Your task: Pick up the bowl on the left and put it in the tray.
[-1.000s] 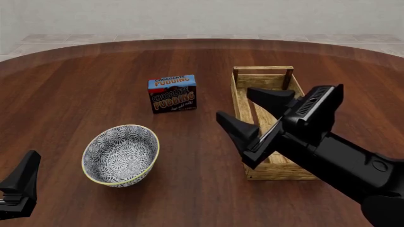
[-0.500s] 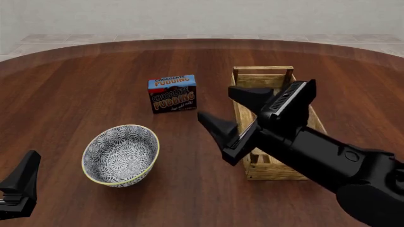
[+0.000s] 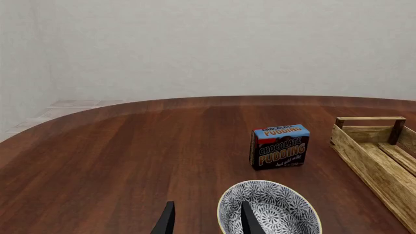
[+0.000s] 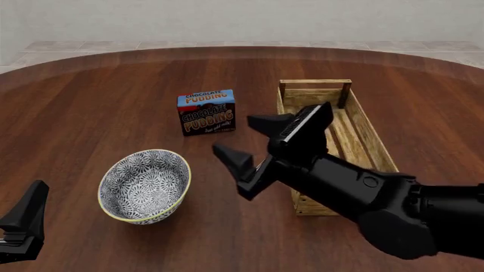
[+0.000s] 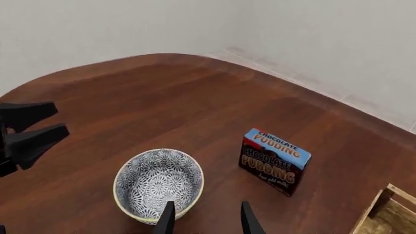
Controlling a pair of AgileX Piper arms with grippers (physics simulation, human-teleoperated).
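The round, deep ceramic bowl [image 4: 144, 186], white with a dense blue-grey floral pattern and a pale yellowish rim, sits upright on the dark wooden table [image 4: 98, 107], left of centre. The long light-wood slatted tray [image 4: 361, 140] lies well apart to its right. A small chocolate pudding box [image 4: 206, 111] stands behind, between them. The right gripper [image 4: 254, 143] hovers between bowl and tray, fingers spread and empty. The left gripper [image 3: 204, 222] waits near the bowl, fingers parted, holding nothing.
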